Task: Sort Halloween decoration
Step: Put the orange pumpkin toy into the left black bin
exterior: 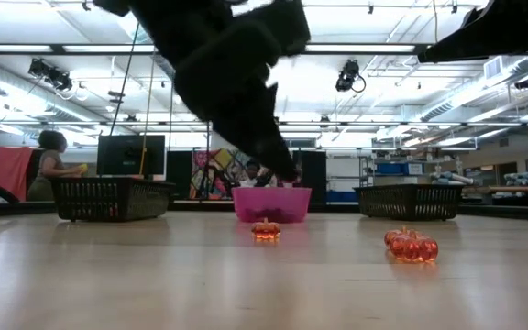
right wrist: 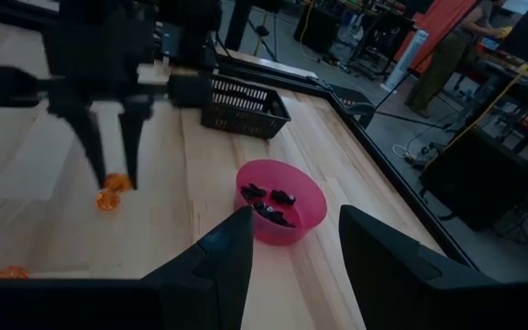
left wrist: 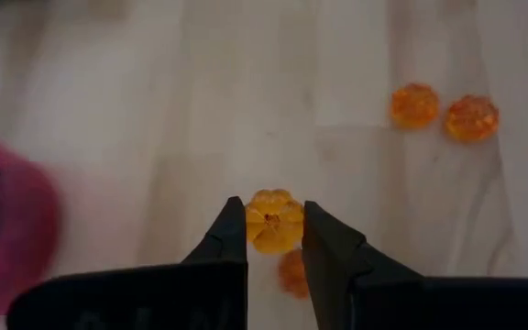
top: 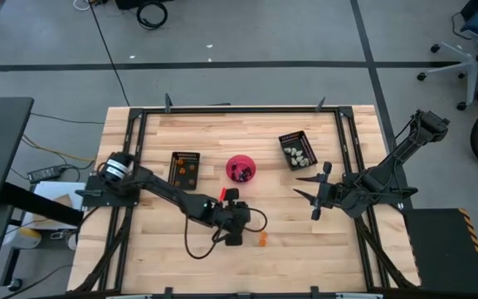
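My left gripper is near the table's front middle, shut on a small orange pumpkin trinket, which also shows in the right wrist view. Another orange pumpkin lies on the table just under it. Two more orange pumpkins lie side by side a little farther off. The pink bowl holds black trinkets. My right gripper hangs open above the table's right side, touching nothing. My left gripper pinches the orange pumpkin by two opposite sides between its two fingertips. The fingers slant down at it from above. The pumpkin hangs clear of the table, above the other pumpkin.
A black tray with orange trinkets stands left of the pink bowl. A black tray with whitish trinkets stands to its right. Bare wood lies along the near edge. People show in the room beyond the table.
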Controlling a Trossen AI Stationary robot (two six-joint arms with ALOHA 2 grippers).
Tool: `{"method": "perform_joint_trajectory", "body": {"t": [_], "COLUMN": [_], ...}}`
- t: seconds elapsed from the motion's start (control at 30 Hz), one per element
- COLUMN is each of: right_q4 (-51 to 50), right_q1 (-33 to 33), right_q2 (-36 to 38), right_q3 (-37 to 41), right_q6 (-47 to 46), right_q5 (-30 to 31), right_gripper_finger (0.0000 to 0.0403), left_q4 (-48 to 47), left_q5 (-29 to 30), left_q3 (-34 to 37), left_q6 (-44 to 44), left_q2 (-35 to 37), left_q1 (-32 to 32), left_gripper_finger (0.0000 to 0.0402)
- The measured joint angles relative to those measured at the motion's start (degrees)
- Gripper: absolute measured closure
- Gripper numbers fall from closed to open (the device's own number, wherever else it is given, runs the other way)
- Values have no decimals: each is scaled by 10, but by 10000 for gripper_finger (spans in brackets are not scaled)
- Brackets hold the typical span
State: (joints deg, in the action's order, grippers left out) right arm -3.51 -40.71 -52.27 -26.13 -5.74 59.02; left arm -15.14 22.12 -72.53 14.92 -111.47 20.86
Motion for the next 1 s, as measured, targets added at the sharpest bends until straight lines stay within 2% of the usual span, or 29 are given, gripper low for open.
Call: {"method": "perform_joint_trajectory", "body": {"t": [0.2,0.43,0.73,0.87,1.0], "right_q4": [-4,-4,-2,-2,-2], "right_q1": [0,0,1,1,1], "right_q2": [0,0,-1,-1,-1], "right_q3": [0,0,0,0,0], "right_q6": [-1,-2,-2,-1,-1], "right_q5": [0,0,0,0,0], "right_gripper_finger": [236,236,236,236,236], "left_q4": [-111,-255,-461,-553,-594], "left_q5": [51,119,207,217,196], "left_q3": [-1,-1,-1,-2,-2], "left_q6": [24,106,291,387,425], "left_q2": [37,60,62,62,62], "left_q1": [0,-1,-4,-12,-22], "left_gripper_finger": [352,352,352,352,352]}}
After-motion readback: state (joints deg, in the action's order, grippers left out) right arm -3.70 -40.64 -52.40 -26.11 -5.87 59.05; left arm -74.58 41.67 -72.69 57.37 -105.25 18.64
